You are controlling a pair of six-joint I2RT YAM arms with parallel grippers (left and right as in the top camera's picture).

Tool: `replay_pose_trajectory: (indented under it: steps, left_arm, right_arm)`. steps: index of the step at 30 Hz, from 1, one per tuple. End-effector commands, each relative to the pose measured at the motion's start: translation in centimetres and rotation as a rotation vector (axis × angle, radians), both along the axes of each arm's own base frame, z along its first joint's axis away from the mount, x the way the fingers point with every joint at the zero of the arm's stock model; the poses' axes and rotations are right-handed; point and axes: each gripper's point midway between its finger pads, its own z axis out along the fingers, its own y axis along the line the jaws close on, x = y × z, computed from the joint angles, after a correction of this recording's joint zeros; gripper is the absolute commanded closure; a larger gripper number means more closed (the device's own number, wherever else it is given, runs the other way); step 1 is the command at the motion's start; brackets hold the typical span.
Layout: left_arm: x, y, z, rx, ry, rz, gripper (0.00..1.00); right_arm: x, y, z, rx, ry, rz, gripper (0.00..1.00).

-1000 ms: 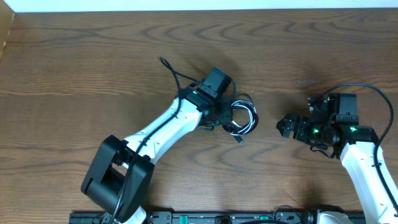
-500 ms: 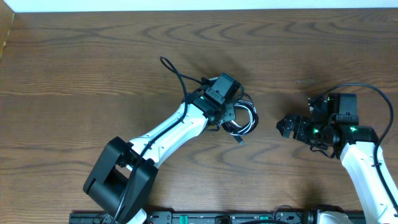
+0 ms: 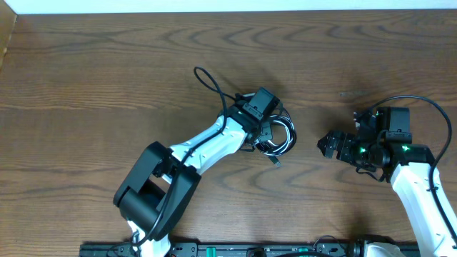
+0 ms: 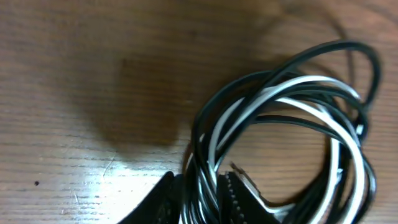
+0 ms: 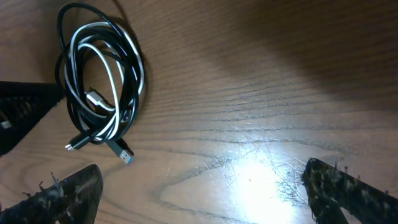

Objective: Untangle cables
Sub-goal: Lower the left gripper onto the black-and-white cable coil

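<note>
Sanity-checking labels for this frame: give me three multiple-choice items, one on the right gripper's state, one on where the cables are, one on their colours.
1. The right gripper is:
A) open and empty
B) shut on a cord
C) shut on nothing

2. The cables lie:
A) beneath the right gripper
B) coiled at the left gripper, with strands between its fingers
C) stretched out straight, apart from both grippers

3. The coil's colours are:
A) red and blue
B) all white
C) black and white

Answers:
1 A: in the right wrist view its fingers stand far apart with nothing between them.
2 B: the left wrist view shows cords running between the two fingers.
3 C: white loops run among black ones in both wrist views.
</note>
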Motion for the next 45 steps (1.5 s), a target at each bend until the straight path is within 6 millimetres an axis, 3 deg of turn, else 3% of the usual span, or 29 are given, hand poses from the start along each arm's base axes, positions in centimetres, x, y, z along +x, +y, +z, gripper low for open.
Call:
replay_pose_trajectory:
  steps: [1,5,8,13,24,27,30,34,38,45]
  left_arm:
    - [-0.1,0.5,-0.9,0.033,0.007,0.008,0.78]
    - [-0.4,0.5,-1.2,0.031,0.024,0.003,0.81]
    - [-0.6,0.3,-1.3,0.023,0.031,-0.005,0.92]
    - [-1.0,0.4,-1.4,0.028,0.049,-0.007,0.92]
    - [-5.6,2.7,-2.4,0.105,0.252,-0.022,0.92]
    - [-7.3,3.1,-2.4,0.111,0.333,-0.029,0.83]
    - [-8.2,3.8,-2.1,0.131,0.372,-0.024,0.83]
    - [-7.7,4.3,-0.5,0.123,0.368,-0.003,0.83]
    - [-7.0,4.0,1.2,0.086,0.323,0.0,0.64]
    - [-7.7,4.5,0.5,0.1,0.347,0.059,0.6]
  right_arm:
    - [0.3,0.1,0.3,-0.002,-0.012,0.013,0.01]
    - [0.3,0.1,0.3,-0.002,-0.012,0.013,0.01]
    - [0.3,0.1,0.3,-0.002,-0.012,0.013,0.01]
    - [0.3,0.1,0.3,-0.002,-0.012,0.013,0.01]
    - [0.3,0.1,0.3,-0.002,-0.012,0.013,0.01]
    - [0.3,0.1,0.3,-0.002,-0.012,0.013,0.01]
    - [0.3,0.1,0.3,-0.002,-0.012,0.013,0.01]
    - [0.3,0.1,0.3,-0.002,-0.012,0.013,0.01]
    - [0.3,0.1,0.3,-0.002,-0.012,0.013,0.01]
    - [0.3,0.1,0.3,-0.002,-0.012,0.013,0.01]
